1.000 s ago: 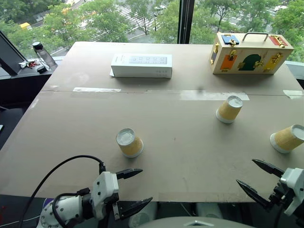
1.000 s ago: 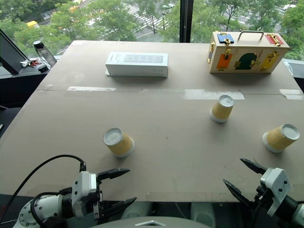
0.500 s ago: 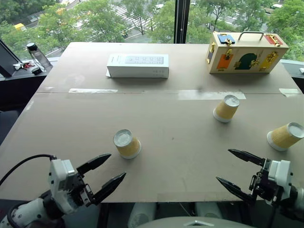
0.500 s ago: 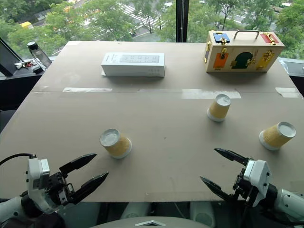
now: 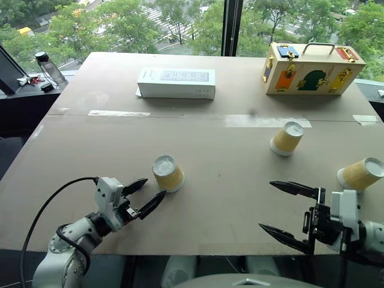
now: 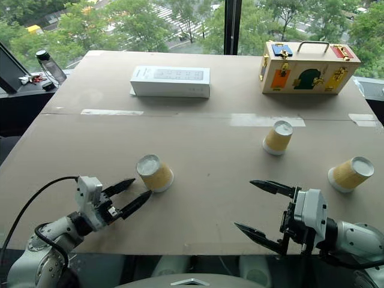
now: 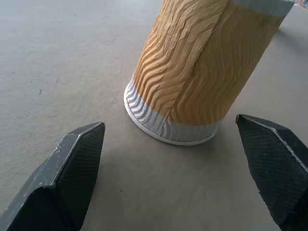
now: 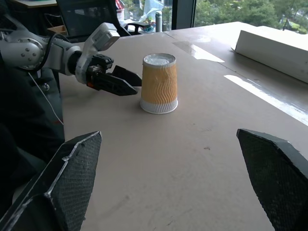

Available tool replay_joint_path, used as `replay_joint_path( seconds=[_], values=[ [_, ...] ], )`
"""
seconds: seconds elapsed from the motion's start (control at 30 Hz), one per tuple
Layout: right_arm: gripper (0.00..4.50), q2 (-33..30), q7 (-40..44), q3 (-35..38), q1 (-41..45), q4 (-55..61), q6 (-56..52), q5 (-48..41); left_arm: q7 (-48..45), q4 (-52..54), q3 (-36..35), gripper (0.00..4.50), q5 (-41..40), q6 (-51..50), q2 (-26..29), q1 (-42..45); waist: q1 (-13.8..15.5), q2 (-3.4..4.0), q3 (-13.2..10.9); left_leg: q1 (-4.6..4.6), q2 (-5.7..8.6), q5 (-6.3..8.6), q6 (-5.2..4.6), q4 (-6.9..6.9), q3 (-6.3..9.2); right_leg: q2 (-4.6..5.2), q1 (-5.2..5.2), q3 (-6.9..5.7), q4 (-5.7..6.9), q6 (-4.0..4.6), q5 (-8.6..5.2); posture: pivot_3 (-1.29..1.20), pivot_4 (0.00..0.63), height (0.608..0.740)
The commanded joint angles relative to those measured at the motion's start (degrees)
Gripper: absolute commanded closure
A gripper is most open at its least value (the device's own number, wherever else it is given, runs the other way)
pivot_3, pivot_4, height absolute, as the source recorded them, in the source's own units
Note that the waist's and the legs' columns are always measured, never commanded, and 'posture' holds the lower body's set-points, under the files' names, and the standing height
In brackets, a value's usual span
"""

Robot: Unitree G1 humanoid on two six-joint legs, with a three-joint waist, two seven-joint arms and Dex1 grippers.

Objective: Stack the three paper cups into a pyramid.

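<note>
Now the left gripper (image 5: 144,195), jaws spread like the right's, has neared the left cup (image 5: 168,173).

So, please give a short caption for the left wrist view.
Open left gripper approaches an upside-down paper cup standing on the table, not yet touching.

An upper-floor office or lab: big windows (image 5: 150,24) over treetops, a board-covered worktable (image 5: 210,162), an office chair.

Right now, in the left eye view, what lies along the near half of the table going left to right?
left gripper → near-left paper cup → middle paper cup → right gripper → far-right paper cup
</note>
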State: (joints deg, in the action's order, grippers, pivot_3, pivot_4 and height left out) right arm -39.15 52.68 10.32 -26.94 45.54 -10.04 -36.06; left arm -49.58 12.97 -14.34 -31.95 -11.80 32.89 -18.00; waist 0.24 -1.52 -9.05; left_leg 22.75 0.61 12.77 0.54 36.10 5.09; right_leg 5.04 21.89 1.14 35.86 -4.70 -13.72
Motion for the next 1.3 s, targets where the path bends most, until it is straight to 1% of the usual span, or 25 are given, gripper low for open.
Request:
replay_joint_path(
  seconds=[0.03,0.1,0.23,0.33,0.63,0.73,0.83,0.9,1.1,1.3],
  values=[
    [0.06,-0.5,-1.1,1.5,0.0,2.8,-0.5,-1.0,-3.9,-0.4,1.3,0.00,1.3,2.8,1.0,1.2,0.1,0.12,0.0,0.00,0.00,0.00,0.00,0.00,0.00,0.00,0.00,0.00,0.00,0.00,0.00,0.00,0.150,0.740],
    [0.06,-0.6,-1.6,1.8,-0.2,3.2,-0.7,-0.8,-6.4,-1.3,2.0,0.00,1.6,4.0,1.5,1.6,0.3,0.14,0.0,-0.01,-0.02,0.00,0.00,0.00,0.00,0.00,0.00,0.00,0.01,-0.01,0.00,0.00,0.150,0.740],
    [0.06,-0.4,-2.6,2.4,-0.7,3.6,-0.9,-0.8,-8.4,-4.8,1.7,0.00,2.0,5.8,1.2,3.7,0.5,0.15,0.0,-0.02,-0.05,0.00,0.00,0.00,0.00,0.00,0.00,-0.01,0.01,-0.01,-0.01,0.00,0.150,0.740],
    [0.06,-0.2,-2.9,2.3,-1.4,3.9,-0.8,-0.4,-8.4,-6.7,1.9,0.00,2.5,6.7,0.9,6.7,0.6,0.15,0.0,-0.01,-0.05,0.00,0.00,0.01,0.03,0.00,-0.01,-0.04,0.01,-0.02,-0.01,0.00,0.150,0.740],
    [0.06,-0.1,-4.0,2.4,-2.0,4.5,-0.7,0.1,-8.1,-7.2,4.3,0.00,2.8,4.3,0.7,14.8,0.5,0.16,0.0,-0.01,-0.04,0.00,0.00,0.03,0.03,-0.02,-0.02,-0.04,0.01,-0.01,0.00,0.00,0.150,0.740],
    [0.00,-0.1,-4.3,2.5,-2.2,4.6,-0.7,0.2,-8.4,-7.7,6.0,0.80,3.5,3.8,0.4,17.0,0.5,0.17,0.0,-0.01,-0.04,0.00,0.00,0.04,0.03,-0.02,-0.02,-0.04,0.02,-0.02,0.00,0.00,0.150,0.740],
    [0.00,-0.1,-4.8,2.6,-2.4,4.9,-0.8,0.3,-8.3,-9.1,7.4,2.14,4.5,3.9,0.1,19.4,0.5,0.17,0.0,-0.01,-0.04,0.00,0.00,0.05,0.03,-0.03,-0.03,-0.05,0.02,-0.02,0.00,0.00,0.150,0.740],
    [0.00,0.0,-5.3,2.7,-2.6,5.1,-0.9,0.5,-8.6,-10.2,8.3,2.52,5.0,4.1,0.1,21.1,0.5,0.17,0.0,-0.01,-0.04,0.00,0.00,0.06,0.03,-0.04,-0.03,-0.04,0.02,-0.02,0.00,0.00,0.150,0.740],
    [0.00,1.6,-8.7,2.0,-3.1,5.2,-1.1,2.9,-10.1,-15.2,11.8,2.52,6.5,3.6,-1.2,30.4,0.6,0.16,0.0,-0.01,-0.02,0.00,-0.01,0.13,0.05,-0.05,-0.07,-0.06,0.04,-0.03,0.01,0.00,0.150,0.740],
    [0.00,4.2,-13.3,1.4,-3.1,5.8,-1.5,5.5,-12.0,-21.9,16.4,2.52,8.2,2.2,-4.8,40.5,0.3,0.17,0.0,-0.02,0.01,0.00,0.00,0.16,0.05,-0.06,-0.09,-0.03,0.06,-0.14,0.08,0.00,0.150,0.740]
  ],
)
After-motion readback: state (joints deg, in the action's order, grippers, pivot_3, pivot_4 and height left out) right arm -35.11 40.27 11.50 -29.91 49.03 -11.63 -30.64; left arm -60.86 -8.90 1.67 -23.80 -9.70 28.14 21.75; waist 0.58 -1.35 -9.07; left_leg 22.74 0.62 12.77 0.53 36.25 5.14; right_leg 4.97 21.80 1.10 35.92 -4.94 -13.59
